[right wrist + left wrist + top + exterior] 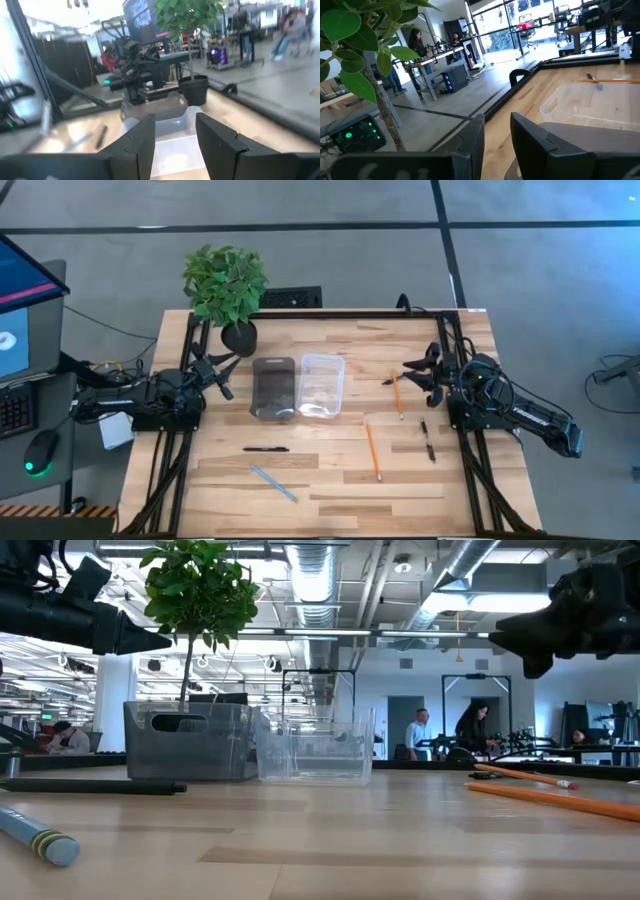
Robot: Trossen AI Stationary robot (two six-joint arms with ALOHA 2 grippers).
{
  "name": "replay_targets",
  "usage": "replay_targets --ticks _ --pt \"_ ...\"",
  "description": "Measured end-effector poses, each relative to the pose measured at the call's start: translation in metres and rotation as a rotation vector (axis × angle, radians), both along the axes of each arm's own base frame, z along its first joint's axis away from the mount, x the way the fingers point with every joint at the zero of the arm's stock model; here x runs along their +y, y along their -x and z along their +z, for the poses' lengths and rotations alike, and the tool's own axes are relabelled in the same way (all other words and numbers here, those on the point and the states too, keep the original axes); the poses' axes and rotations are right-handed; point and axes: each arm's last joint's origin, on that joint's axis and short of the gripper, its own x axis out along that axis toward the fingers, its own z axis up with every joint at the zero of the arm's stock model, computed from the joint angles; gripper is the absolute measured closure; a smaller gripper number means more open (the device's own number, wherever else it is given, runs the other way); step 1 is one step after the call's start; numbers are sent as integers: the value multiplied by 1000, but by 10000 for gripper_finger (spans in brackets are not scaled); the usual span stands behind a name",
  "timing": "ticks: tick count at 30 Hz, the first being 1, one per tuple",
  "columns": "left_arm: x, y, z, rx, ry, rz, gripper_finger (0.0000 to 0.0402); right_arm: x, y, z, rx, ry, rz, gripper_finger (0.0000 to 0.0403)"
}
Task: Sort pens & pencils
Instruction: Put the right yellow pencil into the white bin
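Pens (pixel 265 449) and pencils (pixel 372 450) lie loose on the table (pixel 330 485); both arms' fingers (pixel 470 142) (pixel 140 140) parted, holding nothing.

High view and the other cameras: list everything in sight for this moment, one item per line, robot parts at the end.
Pens: three, black; one left of centre toward the near edge, two on the right side.
Pencils: three; orange and orange right of the trays, light blue near the front edge.
Grey tray: one, dark translucent, table centre, nothing visible inside.
Clear tray: one, transparent, beside the grey tray on its right.
Potted plant: one, green in a black pot, back left corner.
Table: one, light wood.
People: several, far in the room behind.
Left gripper: dark, fingers open, empty, left of the grey tray.
Right gripper: dark, fingers open, empty, over the right side.
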Motion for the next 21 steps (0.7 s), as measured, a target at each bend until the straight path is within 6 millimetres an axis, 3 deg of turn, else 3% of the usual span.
replay_targets --ticks 8,13,16,21 --pt "0 0 0 -31 38 0 316 0 0 0 -7 -55 -2 236" --pt "0 0 0 -67 83 -1 316 -3 1 0 -20 -100 -94 231" --pt "0 0 0 -70 87 -1 316 -3 1 0 -21 -105 -98 205" --pt "0 0 0 -71 88 -1 316 -3 1 2 -24 -110 -99 129"
